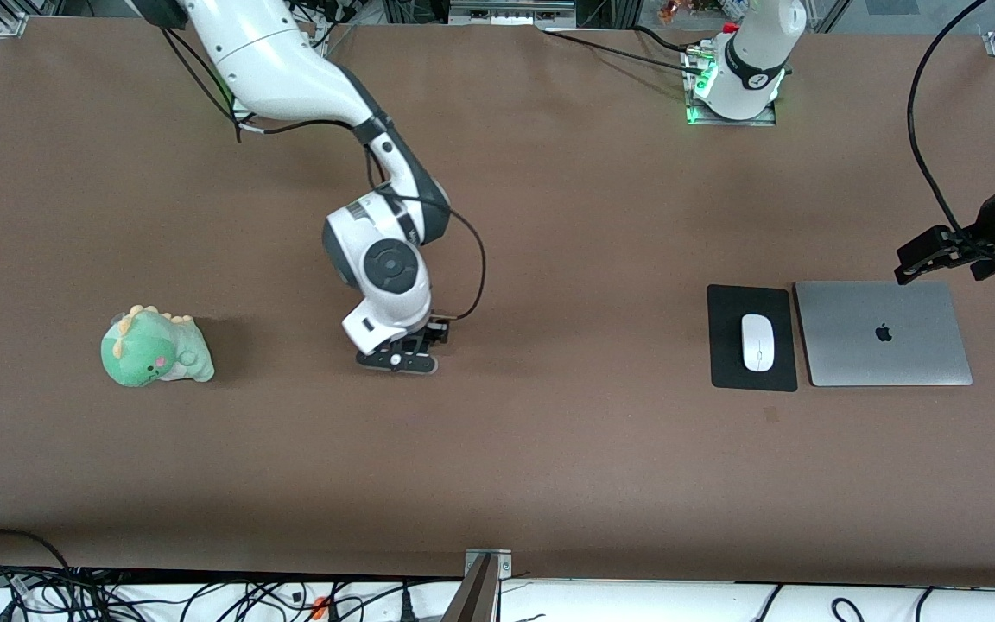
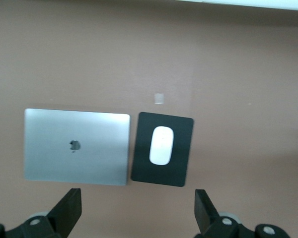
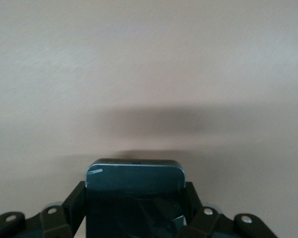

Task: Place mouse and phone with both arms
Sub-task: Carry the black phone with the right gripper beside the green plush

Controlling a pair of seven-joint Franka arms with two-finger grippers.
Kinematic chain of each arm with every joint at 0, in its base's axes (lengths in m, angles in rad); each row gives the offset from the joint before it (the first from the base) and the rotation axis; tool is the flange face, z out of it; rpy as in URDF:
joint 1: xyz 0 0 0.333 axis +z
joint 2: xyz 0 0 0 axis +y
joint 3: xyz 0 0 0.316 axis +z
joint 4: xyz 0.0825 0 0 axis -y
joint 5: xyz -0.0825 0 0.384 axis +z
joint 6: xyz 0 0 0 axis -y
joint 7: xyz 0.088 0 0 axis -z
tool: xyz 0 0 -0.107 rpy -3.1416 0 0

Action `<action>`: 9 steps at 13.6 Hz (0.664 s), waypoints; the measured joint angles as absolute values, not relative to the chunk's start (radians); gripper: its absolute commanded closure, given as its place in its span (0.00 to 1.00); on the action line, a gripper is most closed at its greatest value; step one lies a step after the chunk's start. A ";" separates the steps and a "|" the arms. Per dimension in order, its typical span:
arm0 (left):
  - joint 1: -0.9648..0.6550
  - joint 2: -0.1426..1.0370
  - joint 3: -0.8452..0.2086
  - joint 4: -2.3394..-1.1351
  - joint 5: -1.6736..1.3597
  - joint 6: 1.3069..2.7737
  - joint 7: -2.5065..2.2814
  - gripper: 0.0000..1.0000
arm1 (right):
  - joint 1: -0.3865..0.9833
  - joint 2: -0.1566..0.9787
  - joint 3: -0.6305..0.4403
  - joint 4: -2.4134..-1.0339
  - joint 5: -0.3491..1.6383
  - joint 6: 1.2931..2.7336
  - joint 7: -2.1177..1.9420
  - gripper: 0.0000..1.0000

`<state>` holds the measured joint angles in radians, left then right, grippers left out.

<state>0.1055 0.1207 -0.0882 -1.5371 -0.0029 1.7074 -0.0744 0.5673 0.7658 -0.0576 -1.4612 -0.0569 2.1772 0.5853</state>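
flanking mouse (image 1: 757,342): laptop (image 1: 883,333); dino toy (image 1: 155,348) well apart.

The right arm (image 1: 290,78) reaches from its base down to the table's middle, wrist bent steeply, and its gripper (image 1: 400,358) moves low above the surface with fingers (image 3: 74,203) closed on the phone (image 3: 134,191). The left arm (image 1: 752,52) waits, its gripper (image 1: 916,263) raised at its end of the table, fingers (image 2: 69,210) spread wide.
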 measured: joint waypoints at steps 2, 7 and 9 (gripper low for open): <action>0.109 0.124 -0.084 -1.536 -0.013 1.707 -0.074 0.00 | 0.486 0.760 -0.062 -1.465 -0.052 2.167 0.449 0.98; 0.121 0.126 -0.089 -1.535 -0.024 1.707 -0.071 0.00 | 0.319 0.674 -0.065 -1.601 -0.021 2.275 0.236 0.99; 0.119 0.130 -0.096 -1.535 -0.024 1.707 -0.071 0.00 | 0.282 0.635 -0.065 -1.709 -0.018 2.391 0.193 0.99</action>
